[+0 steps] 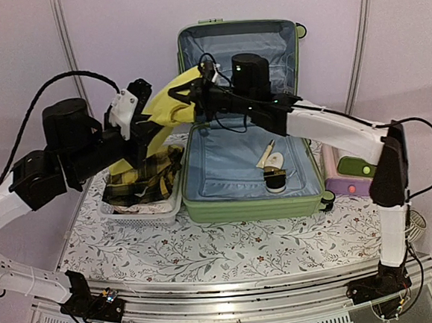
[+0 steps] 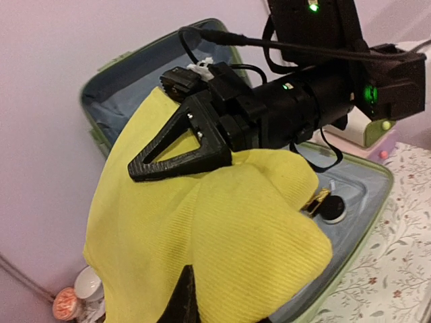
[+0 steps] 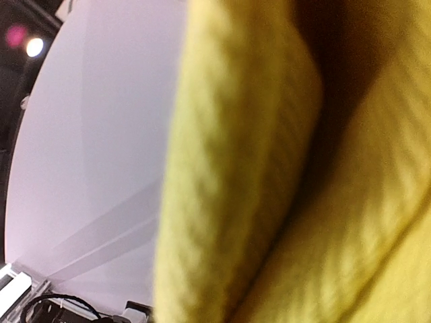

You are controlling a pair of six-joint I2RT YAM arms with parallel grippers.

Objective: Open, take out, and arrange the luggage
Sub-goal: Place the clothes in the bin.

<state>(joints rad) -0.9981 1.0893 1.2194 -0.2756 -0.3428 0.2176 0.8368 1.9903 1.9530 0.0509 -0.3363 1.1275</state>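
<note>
Ribbed yellow cloth is filling my nearest view, hanging stretched between my two arms over the luggage's left edge. My left claw and right claw are each pinching it, jaws nearly closed on the fabric.

Below, the floral counter is showing an open strip between my bases and everything else. The luggage is lying open at the middle, its base flat and its lid standing upright at the far side. Its wheeled end is pointing to my right, so its long axis is running across the counter.

The white basket, holding plaid fabric, is sitting just beside the luggage's left wall and under my left arm. The small box is crowding the right wall. Two cream and black items are lying on the lining.
</note>
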